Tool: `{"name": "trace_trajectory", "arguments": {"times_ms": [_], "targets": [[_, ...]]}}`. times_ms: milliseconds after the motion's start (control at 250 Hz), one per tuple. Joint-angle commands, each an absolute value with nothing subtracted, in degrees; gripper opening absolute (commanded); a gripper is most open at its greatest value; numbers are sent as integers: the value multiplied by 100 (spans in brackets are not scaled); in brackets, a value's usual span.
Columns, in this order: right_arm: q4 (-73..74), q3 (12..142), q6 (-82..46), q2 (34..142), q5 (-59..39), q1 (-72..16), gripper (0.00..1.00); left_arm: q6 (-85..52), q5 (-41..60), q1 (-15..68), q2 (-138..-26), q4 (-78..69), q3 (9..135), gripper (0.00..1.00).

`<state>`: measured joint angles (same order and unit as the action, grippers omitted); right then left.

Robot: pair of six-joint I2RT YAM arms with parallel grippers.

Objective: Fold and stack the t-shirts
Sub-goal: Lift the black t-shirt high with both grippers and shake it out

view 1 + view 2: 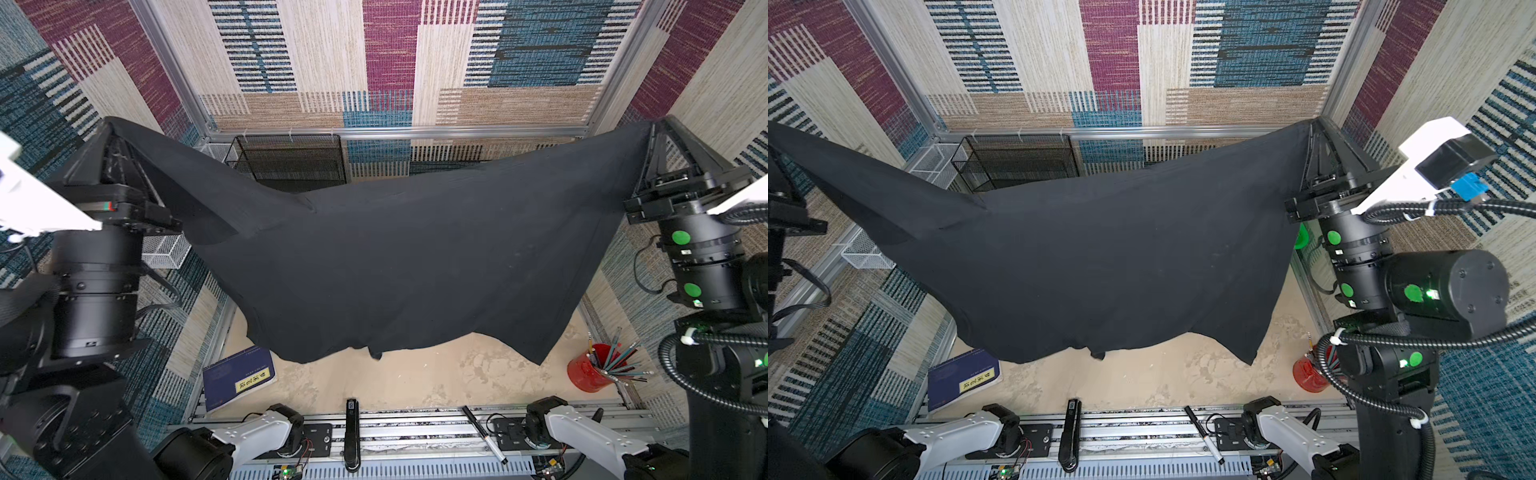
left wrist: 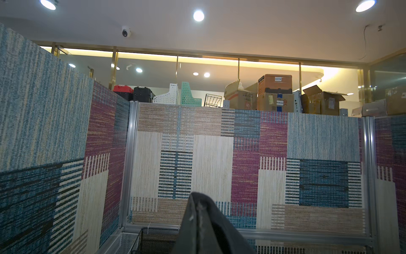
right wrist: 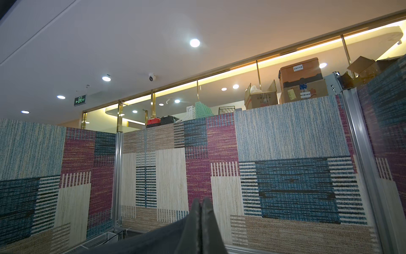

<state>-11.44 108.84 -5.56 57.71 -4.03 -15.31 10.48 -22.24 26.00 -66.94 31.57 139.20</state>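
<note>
A black t-shirt (image 1: 407,266) hangs spread wide in the air above the table, sagging in the middle, in both top views (image 1: 1100,266). My left gripper (image 1: 109,121) is raised at the far left and shut on one corner of it; in the left wrist view black cloth (image 2: 204,220) drapes over the fingers and hides them. My right gripper (image 1: 660,122) is raised at the far right, also seen in a top view (image 1: 1314,121). It is shut on the opposite corner; the right wrist view shows its fingertips (image 3: 201,201) pressed together, with cloth (image 3: 153,238) trailing off.
The sandy table (image 1: 415,382) lies below the shirt. A black wire basket (image 1: 286,162) and a white mesh basket (image 1: 164,251) stand at the back left. A blue book (image 1: 239,378) lies front left, a red cup of pencils (image 1: 590,372) front right, a marker (image 1: 484,434) on the front rail.
</note>
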Motion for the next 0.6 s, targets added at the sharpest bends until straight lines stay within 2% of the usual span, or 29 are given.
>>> {"name": "trace_trajectory", "arguments": {"times_ms": [0, 140, 280, 596], "targets": [[-1062, 10969, -637, 5700, -463, -1529, 0, 1207, -2115, 2602, -6688, 2817, 14019, 0], [-1138, 11076, -643, 5614, -471, -1529, 0, 1170, -1973, 2599, -6674, 2824, 14209, 0], [-1346, 11051, -505, 5702, -20, -1529, 0, 1242, -2020, 2602, -6629, 2652, 14024, 0], [-1335, 11040, -551, 5852, -325, -1525, 0, 1141, -2084, 2604, -6706, 2844, 13900, 0]]}}
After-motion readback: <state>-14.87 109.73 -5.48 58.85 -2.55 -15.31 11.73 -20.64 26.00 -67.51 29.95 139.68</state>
